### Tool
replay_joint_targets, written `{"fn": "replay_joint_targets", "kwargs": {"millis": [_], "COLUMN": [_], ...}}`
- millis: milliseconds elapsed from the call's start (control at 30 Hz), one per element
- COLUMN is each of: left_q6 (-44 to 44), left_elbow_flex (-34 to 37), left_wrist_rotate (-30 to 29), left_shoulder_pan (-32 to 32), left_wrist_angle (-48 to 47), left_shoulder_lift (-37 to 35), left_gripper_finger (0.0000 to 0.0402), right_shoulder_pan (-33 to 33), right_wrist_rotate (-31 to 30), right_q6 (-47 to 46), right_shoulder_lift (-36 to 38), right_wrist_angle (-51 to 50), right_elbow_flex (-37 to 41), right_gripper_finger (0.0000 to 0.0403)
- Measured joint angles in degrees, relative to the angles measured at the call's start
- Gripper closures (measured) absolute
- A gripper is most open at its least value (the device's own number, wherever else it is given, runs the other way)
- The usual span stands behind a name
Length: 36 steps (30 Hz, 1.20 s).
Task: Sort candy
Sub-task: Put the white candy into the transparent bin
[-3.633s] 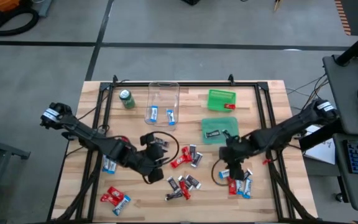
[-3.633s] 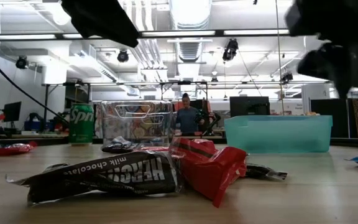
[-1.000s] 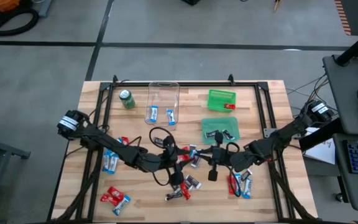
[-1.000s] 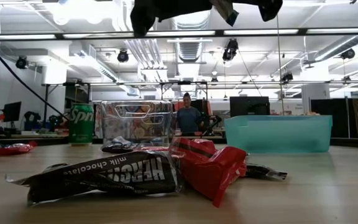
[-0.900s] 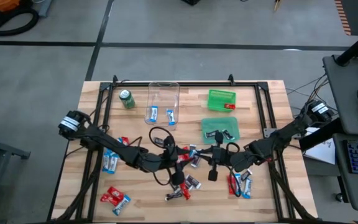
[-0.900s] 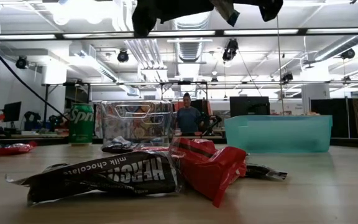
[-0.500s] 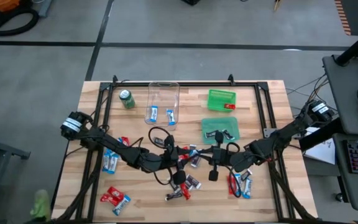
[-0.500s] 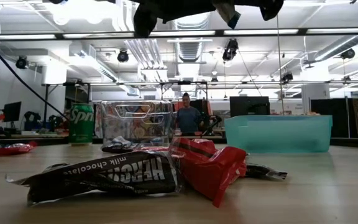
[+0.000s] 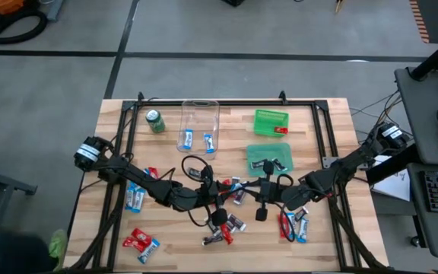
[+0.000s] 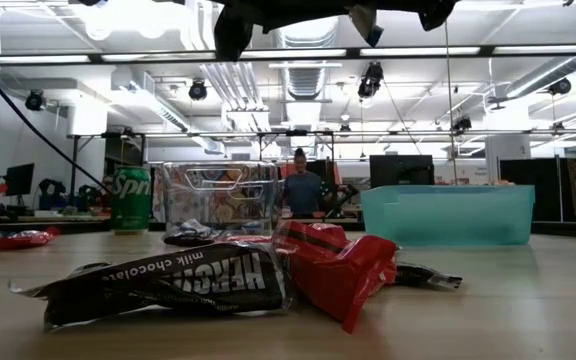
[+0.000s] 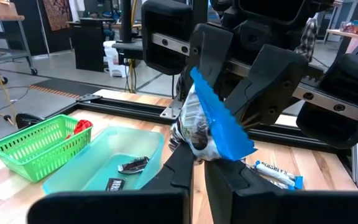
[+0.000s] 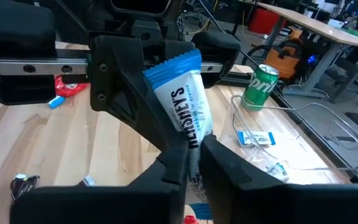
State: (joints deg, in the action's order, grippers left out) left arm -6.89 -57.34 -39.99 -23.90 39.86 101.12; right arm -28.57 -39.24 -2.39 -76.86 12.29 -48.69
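Left gripper [image 9: 229, 190] meets right gripper [image 9: 243, 189] mid-table, high view | left wrist: left fingers clamped on blue-and-white candy bar [image 11: 213, 121] | right wrist: right fingers pinch the same bar [image 12: 182, 109], a handover | low view: loose candy [image 10: 183, 280] on table | judged light, crinkly, slippery; grip the sealed end.

A green Sprite can [image 9: 155, 121] stands upright near the wooden counter's [image 9: 318, 129] far left corner. Beside it sits a clear plastic bin [image 9: 200, 125]; further right, a green mesh basket [image 9: 271, 122] and teal tray [image 9: 270, 160].
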Motion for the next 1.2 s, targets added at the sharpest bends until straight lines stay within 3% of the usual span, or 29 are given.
{"fn": "replay_joint_targets", "kwargs": {"millis": [267,467,600,733,900,1033,1200], "left_q6": [0.0,-0.5,-0.7,-2.3,-8.3,-9.4,-10.1], "left_elbow_flex": [0.0,-0.3,-0.3,-0.2,-1.2,-2.1,-2.2], "left_wrist_rotate": [0.3,0.6,-2.0,-6.9,-7.6,-7.1,3.6], "left_shoulder_pan": [-0.2,-0.1,0.7,2.9,10.6,19.9,31.5], "left_wrist_angle": [-1.5,-4.1,-10.1,-24.1,-45.6,-55.7,-60.8], "left_shoulder_lift": [-0.3,-1.5,-4.1,-8.9,-15.5,-18.7,-19.2], "left_gripper_finger": [0.0401,0.0401,0.0401,0.0401,0.0401,0.0401,0.0401], "right_shoulder_pan": [0.0,0.1,-0.1,0.1,0.1,0.1,0.2], "right_wrist_rotate": [0.0,0.5,0.9,0.4,0.3,0.3,0.2], "right_q6": [-0.6,-1.7,-5.5,-10.7,-13.8,-14.8,-16.5], "right_shoulder_lift": [0.2,2.4,5.0,7.7,9.6,9.6,9.5], "right_wrist_angle": [-0.2,-2.1,-7.9,-13.4,-15.7,-15.8,-16.8], "right_elbow_flex": [0.0,0.0,0.1,0.1,0.1,0.1,0.1], "right_gripper_finger": [0.0280,0.0247,0.0239,0.0240,0.0240,0.0242,0.0243]}}
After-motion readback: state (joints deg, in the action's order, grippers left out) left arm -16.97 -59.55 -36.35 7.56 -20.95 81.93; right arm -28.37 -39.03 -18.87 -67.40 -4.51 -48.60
